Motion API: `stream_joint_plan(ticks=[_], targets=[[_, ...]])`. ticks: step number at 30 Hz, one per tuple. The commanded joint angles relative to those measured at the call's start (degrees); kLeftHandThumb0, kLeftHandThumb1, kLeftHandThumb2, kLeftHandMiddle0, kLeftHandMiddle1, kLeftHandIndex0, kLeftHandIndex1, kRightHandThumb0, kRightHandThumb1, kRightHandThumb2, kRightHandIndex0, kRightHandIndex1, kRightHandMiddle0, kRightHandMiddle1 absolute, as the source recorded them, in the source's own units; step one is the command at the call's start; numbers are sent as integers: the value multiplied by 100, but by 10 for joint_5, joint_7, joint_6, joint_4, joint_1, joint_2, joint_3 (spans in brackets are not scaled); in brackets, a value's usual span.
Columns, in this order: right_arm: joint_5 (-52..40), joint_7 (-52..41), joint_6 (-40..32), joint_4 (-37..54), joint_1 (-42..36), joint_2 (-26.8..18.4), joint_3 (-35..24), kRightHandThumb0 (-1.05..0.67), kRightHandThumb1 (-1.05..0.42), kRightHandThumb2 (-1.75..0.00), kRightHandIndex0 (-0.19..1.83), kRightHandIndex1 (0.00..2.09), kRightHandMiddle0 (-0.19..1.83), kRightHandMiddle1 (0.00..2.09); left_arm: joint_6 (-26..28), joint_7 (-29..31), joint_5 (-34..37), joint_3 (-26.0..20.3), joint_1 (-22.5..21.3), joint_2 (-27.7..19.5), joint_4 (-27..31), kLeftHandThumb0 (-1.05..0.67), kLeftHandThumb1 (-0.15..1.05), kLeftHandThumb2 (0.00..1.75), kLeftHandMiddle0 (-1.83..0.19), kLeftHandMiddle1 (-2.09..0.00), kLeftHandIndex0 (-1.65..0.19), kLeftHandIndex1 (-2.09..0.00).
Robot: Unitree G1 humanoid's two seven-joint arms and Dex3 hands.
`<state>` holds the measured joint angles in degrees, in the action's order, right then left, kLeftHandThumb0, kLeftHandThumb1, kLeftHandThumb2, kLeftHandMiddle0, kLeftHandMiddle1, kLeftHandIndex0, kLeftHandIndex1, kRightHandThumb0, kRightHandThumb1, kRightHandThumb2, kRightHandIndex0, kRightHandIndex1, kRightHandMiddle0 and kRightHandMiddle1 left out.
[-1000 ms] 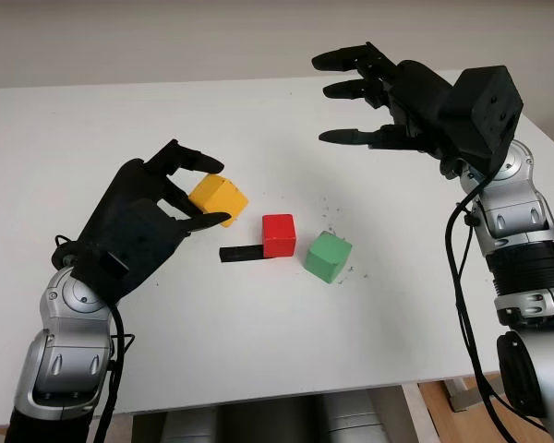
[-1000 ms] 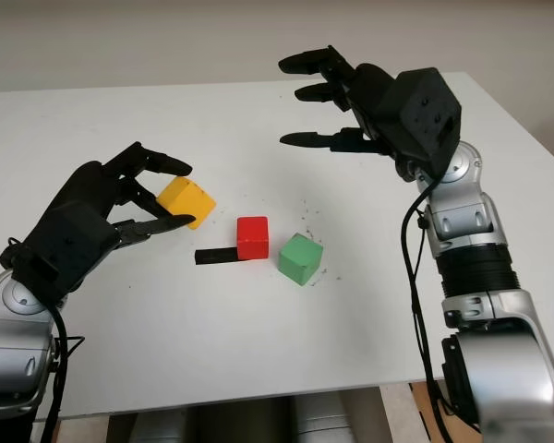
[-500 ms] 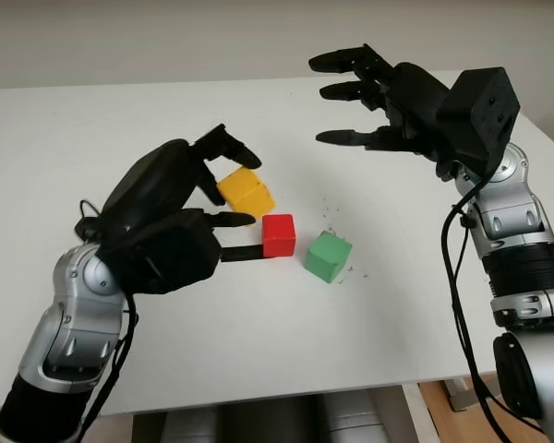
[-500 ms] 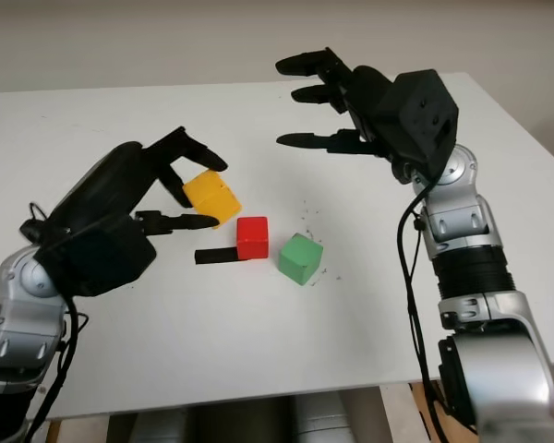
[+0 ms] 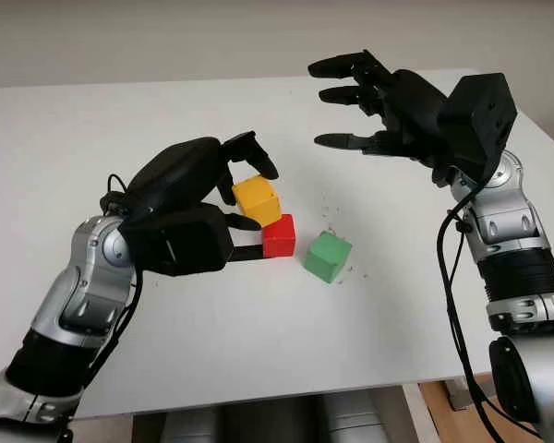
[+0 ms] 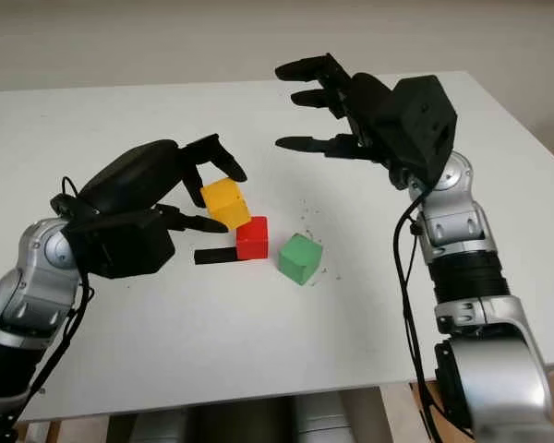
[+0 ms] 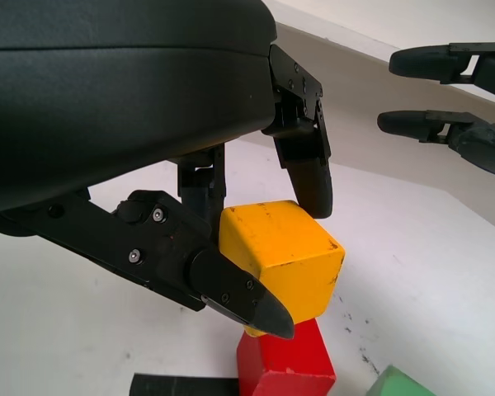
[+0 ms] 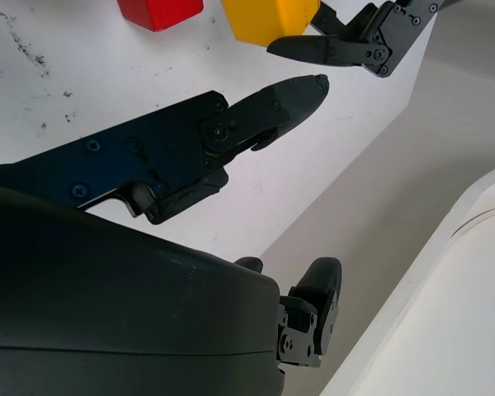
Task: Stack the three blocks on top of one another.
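Left robot hand [image 5: 223, 189] gripped the yellow wooden cube [image 5: 257, 201] between its fingertips [image 7: 260, 312], tilted and held in the air above the red wooden cube [image 5: 279, 235]. Right robot hand [image 5: 374, 100] hung open above the far side of the white tabletop [image 5: 258, 332], well apart from the blocks. A green wooden cube [image 5: 328, 256] sat just right of the red one; a flat black strip [image 5: 246, 254], partly hidden by the left robot hand, lay against the red one's left side. A pale wall stood behind
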<state>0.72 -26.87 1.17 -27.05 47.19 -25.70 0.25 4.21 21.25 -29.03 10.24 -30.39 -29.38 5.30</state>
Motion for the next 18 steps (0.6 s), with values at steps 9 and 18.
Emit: stream_joint_plan(ticks=[9, 18], targets=[[-1, 20, -6, 13, -6, 6, -10, -61, -98, -7, -7, 81, -12, 89, -63, -10, -2, 8, -30, -2, -53, -9, 95, 6, -52, -157, -38, -129], [-22, 51, -11, 22, -15, 25, -25, -66, -105, -34, -12, 80, -19, 88, -85, -9, -1, 10, -38, 3, -79, -10, 96, 6, -46, -158, -35, -131]])
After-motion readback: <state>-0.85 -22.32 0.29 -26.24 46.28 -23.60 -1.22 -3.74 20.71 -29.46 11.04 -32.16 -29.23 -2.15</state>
